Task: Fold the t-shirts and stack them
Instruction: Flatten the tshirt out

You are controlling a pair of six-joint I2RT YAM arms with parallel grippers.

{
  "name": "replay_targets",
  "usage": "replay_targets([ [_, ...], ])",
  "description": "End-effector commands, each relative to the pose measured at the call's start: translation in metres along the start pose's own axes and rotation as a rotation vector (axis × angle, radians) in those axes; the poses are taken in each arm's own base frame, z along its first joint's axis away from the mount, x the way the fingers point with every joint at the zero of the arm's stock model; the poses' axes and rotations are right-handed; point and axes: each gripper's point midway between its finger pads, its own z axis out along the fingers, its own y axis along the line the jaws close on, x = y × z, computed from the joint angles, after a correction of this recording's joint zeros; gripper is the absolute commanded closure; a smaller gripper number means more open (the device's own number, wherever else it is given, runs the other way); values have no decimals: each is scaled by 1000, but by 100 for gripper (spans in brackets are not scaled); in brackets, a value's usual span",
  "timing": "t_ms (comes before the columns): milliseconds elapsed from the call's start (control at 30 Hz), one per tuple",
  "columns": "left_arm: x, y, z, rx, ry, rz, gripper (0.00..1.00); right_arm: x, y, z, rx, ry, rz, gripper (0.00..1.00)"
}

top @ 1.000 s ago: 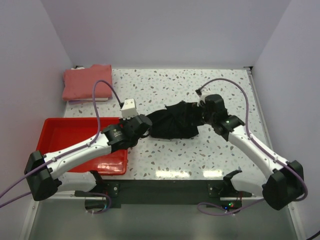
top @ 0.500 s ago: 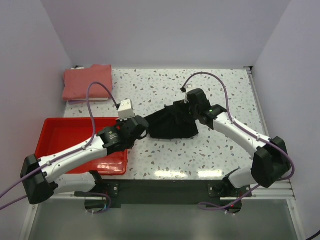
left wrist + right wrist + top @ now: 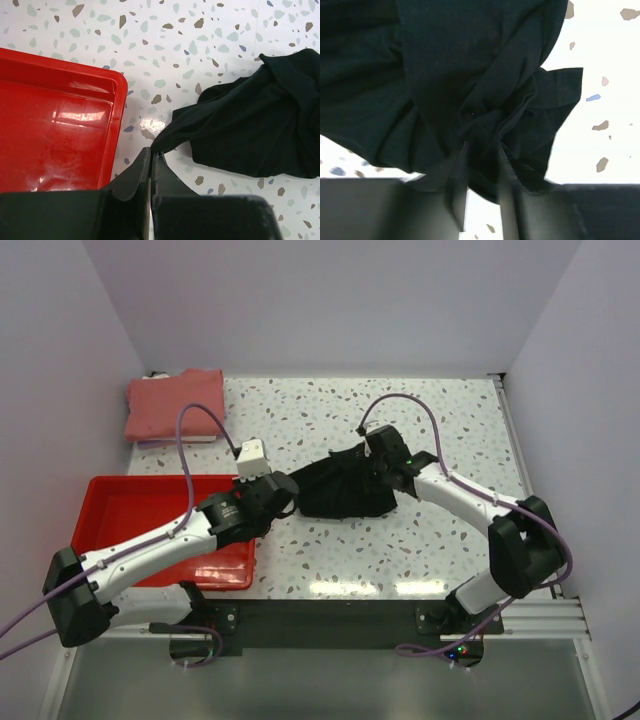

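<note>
White speckled terrazzo desk [image 3: 330, 410] across centre of frame. Plain pale lilac walls [image 3: 330, 300] at rear and on both sides, closing in the desk. Even, diffuse lighting; two bright reflections [image 3: 340, 587] on desk near lower edge. Grey metal ledge [image 3: 330, 680] along bottom.

Cloth, matt and soft: black t-shirt [image 3: 345, 492], heavily creased; pink t-shirt [image 3: 175, 405], upper left, lying smoother. Plastic, glossy red with scuffed reflections: tray [image 3: 55, 125]. Stone-look, smooth, speckled, with a slight sheen: tabletop [image 3: 200, 45].
</note>
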Motion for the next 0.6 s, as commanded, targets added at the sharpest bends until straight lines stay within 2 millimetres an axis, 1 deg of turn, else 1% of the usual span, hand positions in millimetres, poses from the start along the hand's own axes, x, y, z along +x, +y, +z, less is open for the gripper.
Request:
replay_targets([
  [0,-15,2,3,-34,-57,-38,100,-13,-1,-4,13,-68,45,81],
  [33,-16,3,3,-40,-61,-33,100,-15,-2,-7,14,-77,51,83],
  [67,-18,3,3,-42,-66,-35,100,-21,-4,-15,25,-111,58,85],
  [167,-19,5,5,-58,-74,-28,100,-28,-9,-24,44,-167,67,91],
  [233,-18,5,6,-63,-67,-31,100,-34,-14,-35,62,-202,77,100],
  [300,-17,6,7,-70,-64,-34,100,-39,-22,-45,97,-235,87,100],
  [400,-19,12,10,-100,-77,-43,100,-42,-36,-53,164,-256,89,100],
  [433,-23,18,11,-128,-82,-67,100,-44,-46,-58,217,-270,99,100],
  [500,-30,24,12,-149,-88,-79,100,-46,-63,-67,280,-279,143,100],
  [533,-38,26,12,-157,-105,-88,100,-49,-74,-79,330,-294,166,100],
  [567,-52,27,11,-164,-129,-114,100,-52,-80,-86,346,-311,186,100],
])
